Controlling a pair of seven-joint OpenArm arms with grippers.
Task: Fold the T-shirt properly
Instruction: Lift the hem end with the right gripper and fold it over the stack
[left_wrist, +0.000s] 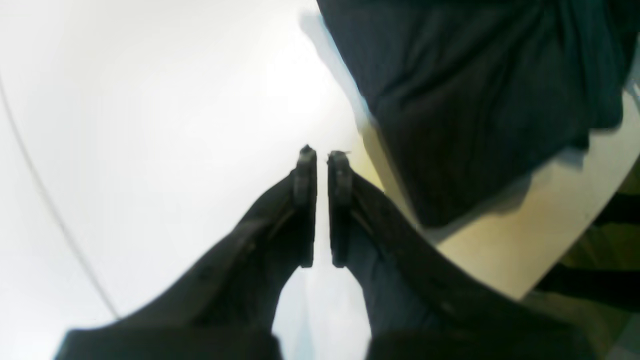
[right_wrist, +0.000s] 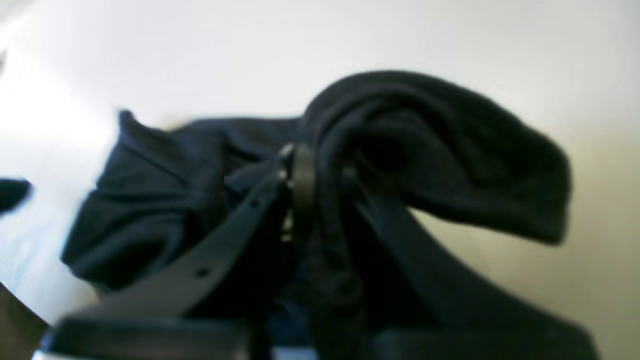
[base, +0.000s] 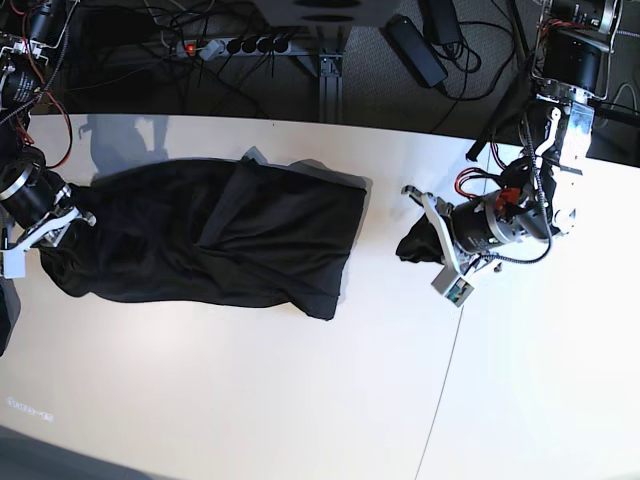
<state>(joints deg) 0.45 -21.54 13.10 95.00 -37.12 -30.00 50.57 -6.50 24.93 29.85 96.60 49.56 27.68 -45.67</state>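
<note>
At the left of the base view, the right gripper is clamped on a bunched edge of the T-shirt, which is spread loosely, creased, across the white table. In the right wrist view the cloth is seen wadded between the pads. A pull from here could drag the whole shirt rather than lay a clean fold. To the right, the left gripper is nearly closed on nothing, beside the shirt; no second hold is offered, so the fabric could skew.
</note>
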